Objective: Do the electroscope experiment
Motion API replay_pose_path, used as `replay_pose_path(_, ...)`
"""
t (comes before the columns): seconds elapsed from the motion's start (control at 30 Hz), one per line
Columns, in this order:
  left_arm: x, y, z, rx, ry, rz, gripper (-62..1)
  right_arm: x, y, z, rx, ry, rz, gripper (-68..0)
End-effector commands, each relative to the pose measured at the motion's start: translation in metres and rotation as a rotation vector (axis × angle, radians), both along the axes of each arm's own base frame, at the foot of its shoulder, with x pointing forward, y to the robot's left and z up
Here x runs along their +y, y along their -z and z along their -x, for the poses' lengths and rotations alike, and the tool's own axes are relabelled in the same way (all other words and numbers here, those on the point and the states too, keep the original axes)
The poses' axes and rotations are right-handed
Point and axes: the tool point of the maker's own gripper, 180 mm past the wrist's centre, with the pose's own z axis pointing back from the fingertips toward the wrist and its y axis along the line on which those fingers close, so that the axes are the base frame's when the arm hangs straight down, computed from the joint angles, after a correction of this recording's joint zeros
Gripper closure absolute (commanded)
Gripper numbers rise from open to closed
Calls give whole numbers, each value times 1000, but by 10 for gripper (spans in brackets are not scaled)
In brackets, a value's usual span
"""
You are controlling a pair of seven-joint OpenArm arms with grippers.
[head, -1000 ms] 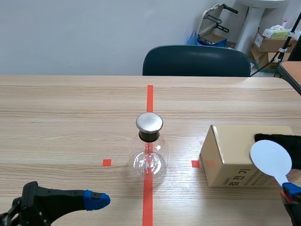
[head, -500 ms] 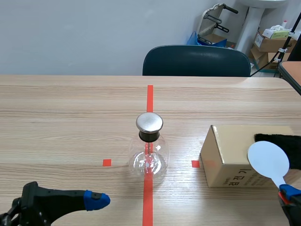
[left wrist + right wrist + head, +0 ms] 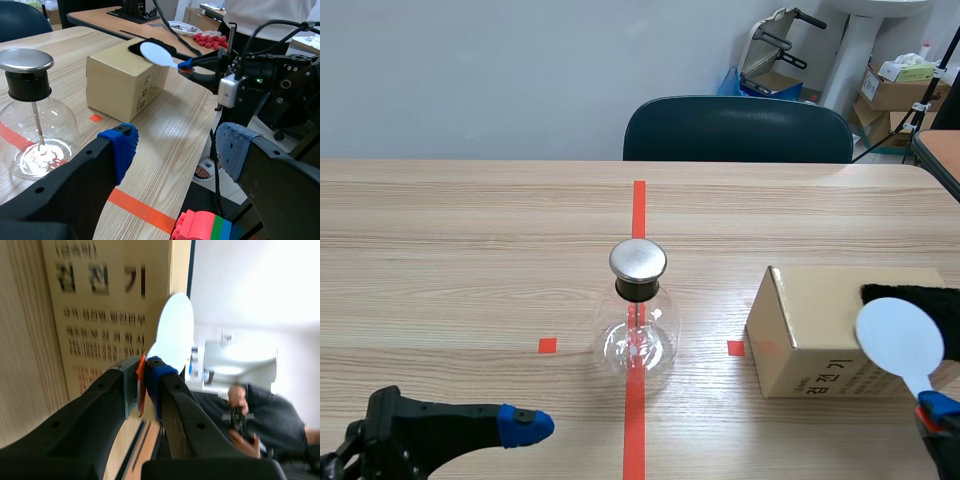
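The electroscope, a clear glass flask [image 3: 638, 340] with a round metal cap [image 3: 638, 260], stands on the red tape line mid-table. To its right sits a cardboard box [image 3: 805, 335] with a black cloth [image 3: 918, 298] on top. My right gripper [image 3: 938, 408] is shut on the handle of a white round paddle [image 3: 899, 338], whose disc hangs in front of the box's near right corner by the cloth. The right wrist view shows the paddle [image 3: 176, 335] rising from the shut fingers beside the box [image 3: 100, 315]. My left gripper [image 3: 177, 147] stands open near the table's front, left of the flask [image 3: 37, 135].
A dark chair [image 3: 738, 130] stands behind the table's far edge, with cartons [image 3: 900, 85] on the floor at the back right. Coloured toy bricks [image 3: 200, 227] lie below the table's near edge. The box [image 3: 125, 82] sits close to the table's right edge.
The paddle in my right gripper shifted slightly left, then back to the right in front of the box. The left arm and the flask have not moved.
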Motion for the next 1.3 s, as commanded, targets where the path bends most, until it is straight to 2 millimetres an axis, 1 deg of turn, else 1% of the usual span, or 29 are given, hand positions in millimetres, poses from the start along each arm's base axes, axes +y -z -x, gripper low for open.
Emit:
replay_pose_path(0.0, -4, -6, 2, 4, 4, 31, -362, -3, -10, -2, -49, 3, 18, -20)
replay_pose_path(0.07, -4, -6, 2, 4, 4, 31, -362, -11, -10, -4, -52, 50, 21, -20)
replay_pose_path(0.23, -4, -6, 2, 4, 4, 30, -362, -61, -12, -9, -66, 322, 70, -20)
replay_pose_path(0.3, -4, -6, 2, 4, 4, 30, -362, -66, -12, -9, -67, 348, 76, -20)
replay_pose_path(0.33, -4, -6, 2, 4, 4, 30, -362, -62, -12, -9, -66, 330, 73, -20)
replay_pose_path(0.37, -4, -6, 2, 4, 4, 30, -362, -54, -12, -10, -64, 288, 65, -20)
replay_pose_path(0.5, -4, -6, 2, 4, 4, 30, -362, -12, -9, -3, -50, 52, 25, -20)
replay_pose_path(0.57, -4, -6, 2, 4, 4, 30, -362, 0, -9, 0, -46, -14, 13, -20)
replay_pose_path(0.63, -4, -6, 2, 4, 4, 30, -362, -1, -9, 0, -46, -11, 13, -20)
replay_pose_path(0.67, -4, -6, 2, 4, 4, 30, -362, -6, -9, -1, -48, 18, 17, -20)
replay_pose_path(0.83, -4, -6, 2, 4, 4, 30, -362, -53, -11, -9, -63, 277, 63, -20)
replay_pose_path(0.9, -4, -6, 2, 4, 4, 30, -362, -59, -12, -10, -65, 312, 69, -20)
replay_pose_path(0.93, -4, -6, 2, 4, 4, 30, -362, -58, -12, -9, -64, 304, 69, -20)
replay_pose_path(0.97, -4, -6, 2, 4, 4, 30, -362, -52, -11, -9, -62, 273, 68, -20)
replay_pose_path(1.1, -4, -6, 2, 4, 4, 30, -362, -14, -8, -4, -46, 63, 43, -20)
replay_pose_path(1.17, -4, -6, 2, 5, 4, 30, -362, -1, -7, 0, -40, -7, 27, -20)
replay_pose_path(1.23, -4, -6, 2, 5, 4, 30, -362, 0, -6, 1, -36, -5, 24, -20)
replay_pose_path(1.27, -4, -6, 2, 5, 4, 30, -362, -4, -6, 1, -34, 20, 28, -20)
